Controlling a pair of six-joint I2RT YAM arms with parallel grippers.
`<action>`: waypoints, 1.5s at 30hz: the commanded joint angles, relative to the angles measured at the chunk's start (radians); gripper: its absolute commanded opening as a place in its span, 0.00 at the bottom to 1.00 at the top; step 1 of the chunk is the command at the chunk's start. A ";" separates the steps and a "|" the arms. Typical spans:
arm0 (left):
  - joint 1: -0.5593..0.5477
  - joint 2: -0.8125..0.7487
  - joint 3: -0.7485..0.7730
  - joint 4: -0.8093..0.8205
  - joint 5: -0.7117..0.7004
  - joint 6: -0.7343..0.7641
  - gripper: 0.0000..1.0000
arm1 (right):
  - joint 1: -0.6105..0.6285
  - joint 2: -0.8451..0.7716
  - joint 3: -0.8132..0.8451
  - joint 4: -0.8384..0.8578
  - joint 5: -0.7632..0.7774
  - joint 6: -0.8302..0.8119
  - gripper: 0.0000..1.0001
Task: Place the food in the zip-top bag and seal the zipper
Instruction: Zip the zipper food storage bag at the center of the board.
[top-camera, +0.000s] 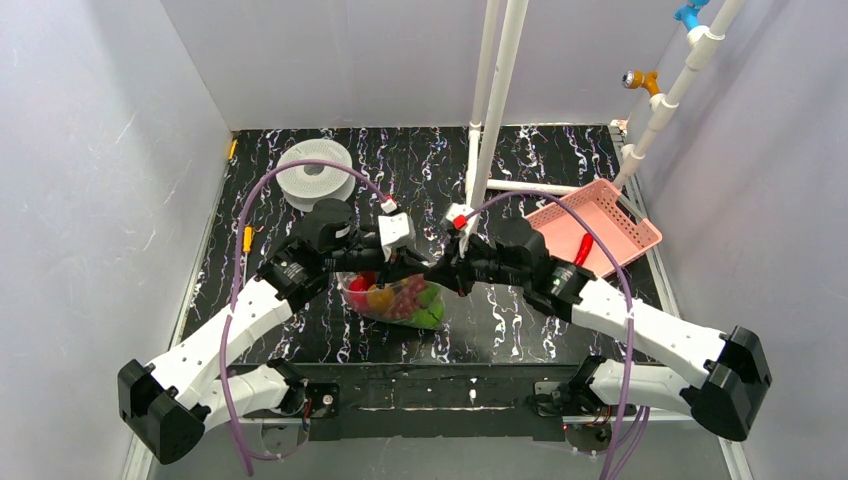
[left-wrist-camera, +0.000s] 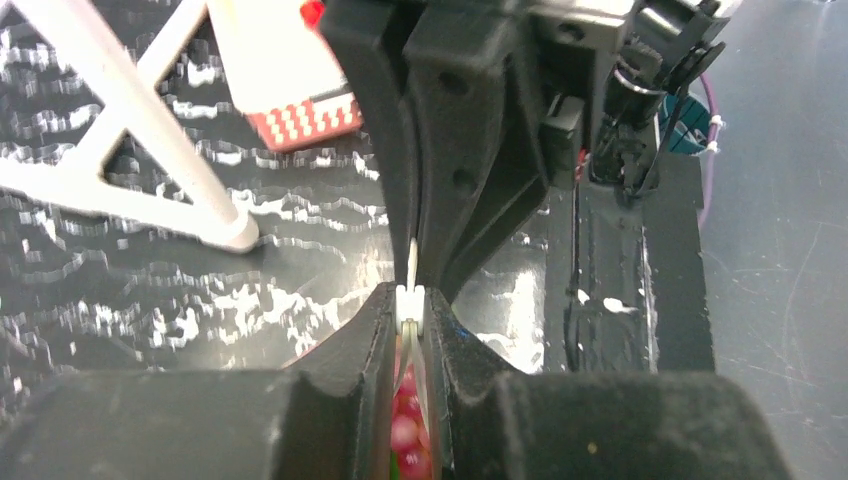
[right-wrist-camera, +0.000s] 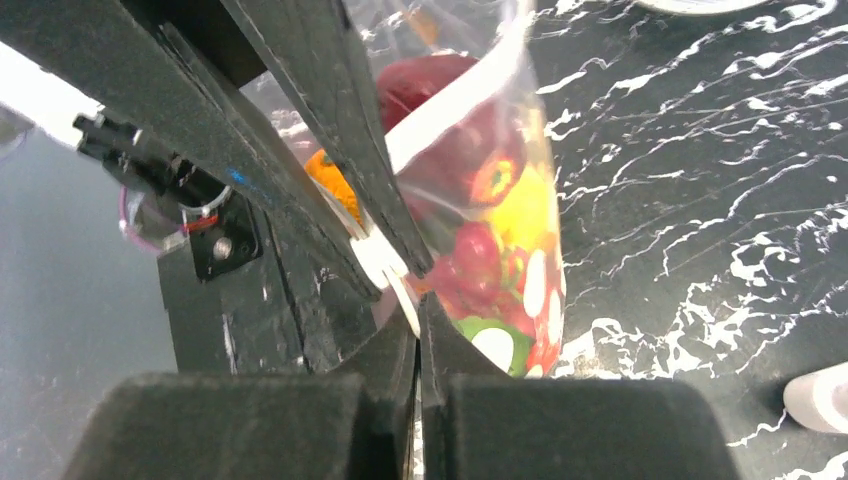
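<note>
The zip-top bag (top-camera: 395, 298) hangs just above the black table, full of the food (right-wrist-camera: 497, 235): red, yellow, orange and green toy pieces. Both grippers meet at the bag's right end. In the left wrist view my left gripper (left-wrist-camera: 411, 308) is shut on the white zipper (left-wrist-camera: 411, 300), with pink food (left-wrist-camera: 405, 432) showing lower between its fingers. Just beyond it, the right gripper (left-wrist-camera: 413, 255) pinches the same strip from the opposite side. In the right wrist view my right gripper (right-wrist-camera: 418, 300) is shut on the bag's edge, and the zipper (right-wrist-camera: 460, 100) runs up and away as a white band.
A pink latticed basket (top-camera: 620, 215) at the right rear holds one red piece (top-camera: 582, 248). A grey-white spool (top-camera: 315, 172) lies at the left rear. White pipes (top-camera: 492, 110) stand upright behind the grippers, with a crossbar (top-camera: 530, 187) along the table.
</note>
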 joint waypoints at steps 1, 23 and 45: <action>-0.008 -0.037 0.101 -0.219 -0.166 -0.029 0.00 | -0.002 -0.106 -0.099 0.215 0.335 0.174 0.01; -0.007 -0.286 0.064 -0.465 -0.397 -0.051 0.00 | -0.081 -0.194 -0.167 0.054 0.630 0.284 0.01; -0.008 -0.421 0.009 -0.603 -0.466 -0.130 0.00 | -0.118 -0.267 -0.238 -0.046 0.704 0.303 0.01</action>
